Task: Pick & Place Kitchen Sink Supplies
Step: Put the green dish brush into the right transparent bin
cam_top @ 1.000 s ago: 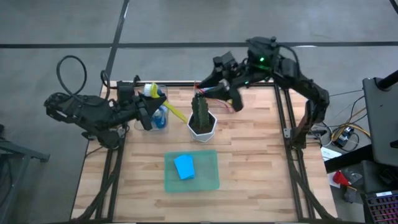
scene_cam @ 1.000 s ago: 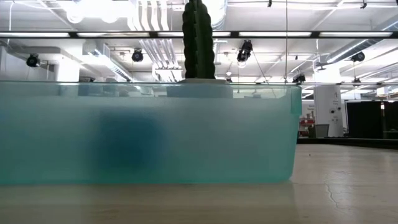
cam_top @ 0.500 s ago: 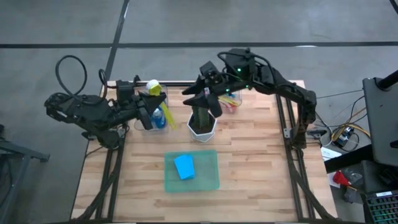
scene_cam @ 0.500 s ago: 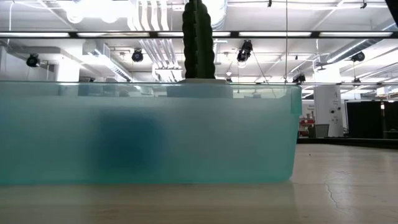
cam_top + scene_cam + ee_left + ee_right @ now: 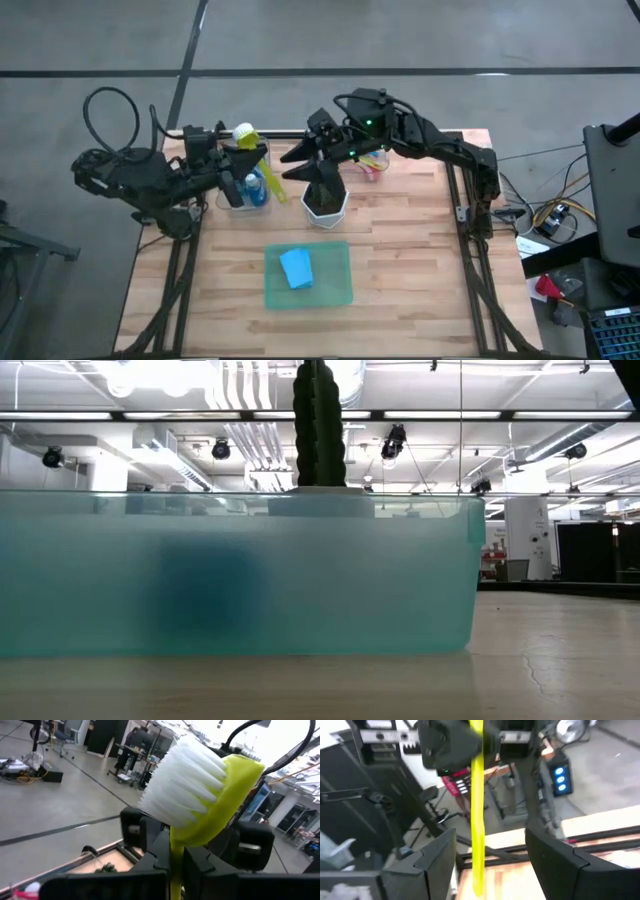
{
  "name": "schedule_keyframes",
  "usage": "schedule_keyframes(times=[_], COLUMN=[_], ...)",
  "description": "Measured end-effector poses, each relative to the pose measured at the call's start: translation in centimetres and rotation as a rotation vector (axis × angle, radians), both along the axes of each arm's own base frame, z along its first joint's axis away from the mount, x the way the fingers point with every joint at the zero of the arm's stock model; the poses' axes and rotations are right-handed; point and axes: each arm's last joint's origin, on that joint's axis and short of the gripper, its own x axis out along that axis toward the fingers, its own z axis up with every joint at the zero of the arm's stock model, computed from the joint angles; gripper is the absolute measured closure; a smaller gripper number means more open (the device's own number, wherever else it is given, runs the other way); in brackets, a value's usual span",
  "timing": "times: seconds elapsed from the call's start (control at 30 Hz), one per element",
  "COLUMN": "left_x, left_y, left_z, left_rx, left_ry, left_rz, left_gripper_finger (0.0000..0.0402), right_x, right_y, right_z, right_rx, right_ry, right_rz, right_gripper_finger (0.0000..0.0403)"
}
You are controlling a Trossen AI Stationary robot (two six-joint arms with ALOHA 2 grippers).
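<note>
A yellow brush (image 5: pixel 262 172) with white bristles (image 5: pixel 185 780) hangs in the air above the table's far left. My left gripper (image 5: pixel 247 163) is shut on it. My right gripper (image 5: pixel 492 847) has reached in from the right and is open. Its two fingers stand on either side of the brush's handle (image 5: pixel 477 820) without touching it. Under the brush, a bottle of blue soap (image 5: pixel 257 188) stands in a clear holder. A light-blue sponge (image 5: pixel 296 268) lies on the green mat (image 5: pixel 335 290). My left gripper pinches the brush's yellow neck (image 5: pixel 175 851) between its two fingers, just under the bristle head. The fingers come in level from the table's left and lie across the handle. The brush is lifted clear, head up, and its handle slants down toward the cactus.
A cactus in a white pot (image 5: pixel 325 197) stands mid-table, right under my right arm; its top (image 5: pixel 318 420) rises behind the mat's wall (image 5: pixel 400 575) in the low view. Pink-tinted items (image 5: pixel 373 166) lie at the far edge behind the right arm. The near half is bare wood around the mat.
My right gripper has moved toward the table's left and down, from beyond the cactus to the yellow brush's handle. My left gripper has stayed in place with the brush, whose handle end has swung a little toward the left.
</note>
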Motion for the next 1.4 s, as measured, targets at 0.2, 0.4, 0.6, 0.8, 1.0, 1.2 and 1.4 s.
schedule_keyframes(times=[0.2,0.4,0.6,0.8,1.0,1.2,1.4], left_x=[0.1,0.5,0.7,0.7,0.8,0.8,0.8], left_y=[0.0,-0.2,-0.2,-0.2,-0.3,-0.3,-0.3], left_z=[0.2,0.3,0.4,0.4,0.3,0.3,0.3], left_rx=[0.016,0.022,0.026,0.026,0.035,0.035,0.039], left_ry=[-0.006,-0.025,-0.028,-0.028,-0.021,-0.023,-0.016], left_rz=[-0.006,-0.006,-0.007,-0.007,-0.01,-0.015,0.01], left_gripper_finger=[0.0387,0.0375,0.039,0.0369,0.0382,0.0376,0.0316], right_x=[0.8,1.7,2.0,1.9,2.0,2.0,1.2], right_y=[0.9,1.2,1.3,1.4,1.4,1.3,-0.2], right_z=[-0.3,-1.1,-1.2,-1.0,-1.0,-0.9,0.3], right_rx=[0.008,0.019,0.031,0.028,0.032,0.028,0.025], right_ry=[-0.024,-0.006,-0.018,-0.031,-0.032,-0.043,-0.087], right_rz=[0.047,0.06,0.067,0.073,0.086,0.091,0.05], right_gripper_finger=[0.0172,0.0177,0.018,0.0228,0.033,0.0381,0.0383])
